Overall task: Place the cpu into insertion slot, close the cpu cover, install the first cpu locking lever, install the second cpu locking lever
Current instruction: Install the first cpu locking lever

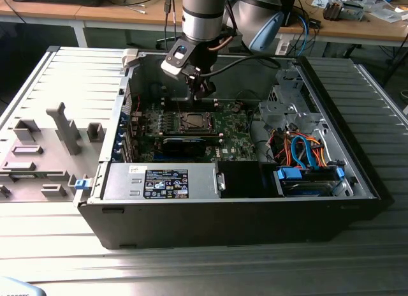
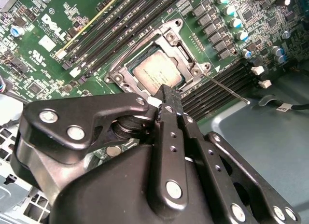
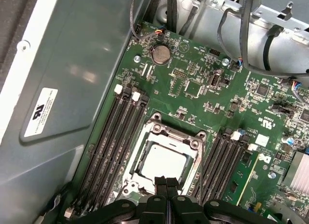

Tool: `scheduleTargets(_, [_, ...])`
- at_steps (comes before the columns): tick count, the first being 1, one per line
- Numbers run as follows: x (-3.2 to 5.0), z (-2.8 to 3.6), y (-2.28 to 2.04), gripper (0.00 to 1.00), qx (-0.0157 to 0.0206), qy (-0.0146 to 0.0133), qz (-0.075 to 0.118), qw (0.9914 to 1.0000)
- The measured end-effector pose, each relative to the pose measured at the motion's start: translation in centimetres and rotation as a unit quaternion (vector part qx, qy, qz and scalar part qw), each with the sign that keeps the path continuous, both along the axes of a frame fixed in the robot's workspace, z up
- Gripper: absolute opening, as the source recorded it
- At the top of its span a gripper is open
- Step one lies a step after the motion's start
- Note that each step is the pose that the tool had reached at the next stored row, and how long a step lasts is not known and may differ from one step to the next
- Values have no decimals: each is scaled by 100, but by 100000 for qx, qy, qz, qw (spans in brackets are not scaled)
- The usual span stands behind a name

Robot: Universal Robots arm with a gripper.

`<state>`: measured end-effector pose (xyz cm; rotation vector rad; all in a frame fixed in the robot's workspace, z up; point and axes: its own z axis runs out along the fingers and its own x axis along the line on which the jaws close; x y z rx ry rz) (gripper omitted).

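Green board (image 3: 203, 89), one cpu (image 3: 164, 161), one closed end effector (image 3: 166, 182)

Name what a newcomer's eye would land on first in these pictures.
In both wrist views the black gripper, shut, hangs just above the cpu, whose silvery top shows through the cpu cover on the green motherboard. In the exterior view the arm reaches down into an open computer case.
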<state>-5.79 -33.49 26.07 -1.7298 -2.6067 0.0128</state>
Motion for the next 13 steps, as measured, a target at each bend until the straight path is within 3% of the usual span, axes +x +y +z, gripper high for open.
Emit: scheduleTargets(13, [0, 0, 0, 11, 0, 0, 1486, 99989])
